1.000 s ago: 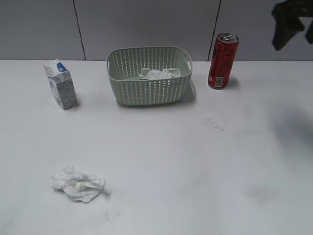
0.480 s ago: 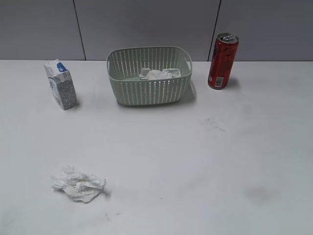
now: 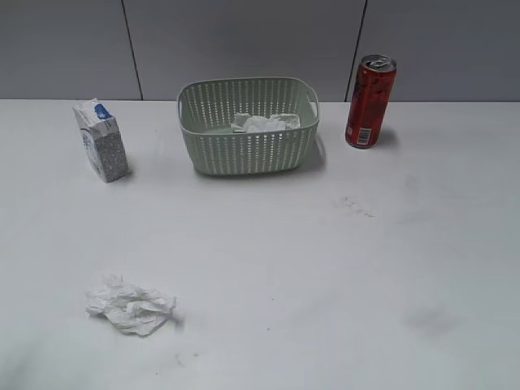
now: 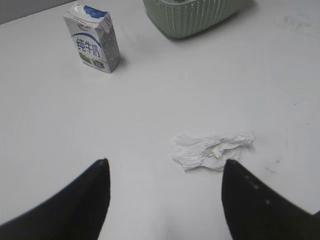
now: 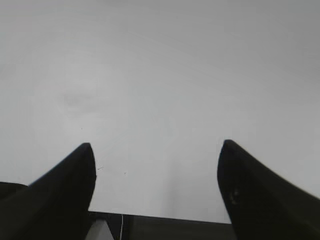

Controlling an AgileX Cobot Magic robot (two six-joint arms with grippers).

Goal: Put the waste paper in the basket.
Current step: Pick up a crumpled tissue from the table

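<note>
One crumpled white waste paper wad (image 3: 130, 305) lies on the table at the front left; it also shows in the left wrist view (image 4: 212, 151). The pale green basket (image 3: 248, 149) stands at the back centre with white waste paper (image 3: 264, 123) inside; its lower wall shows in the left wrist view (image 4: 192, 15). My left gripper (image 4: 162, 170) is open and empty, above the table, with the loose wad just ahead of its right finger. My right gripper (image 5: 155, 150) is open and empty over bare table near the front edge. Neither gripper shows in the exterior view.
A grey-speckled milk carton with a blue top (image 3: 101, 140) stands upright left of the basket, also in the left wrist view (image 4: 93, 37). A red drink can (image 3: 370, 101) stands right of the basket. A grey wall runs behind the white table (image 3: 325, 268).
A dark arm at the top right of the exterior view one second ago has left the view. The paper, basket, carton and can have not moved.
</note>
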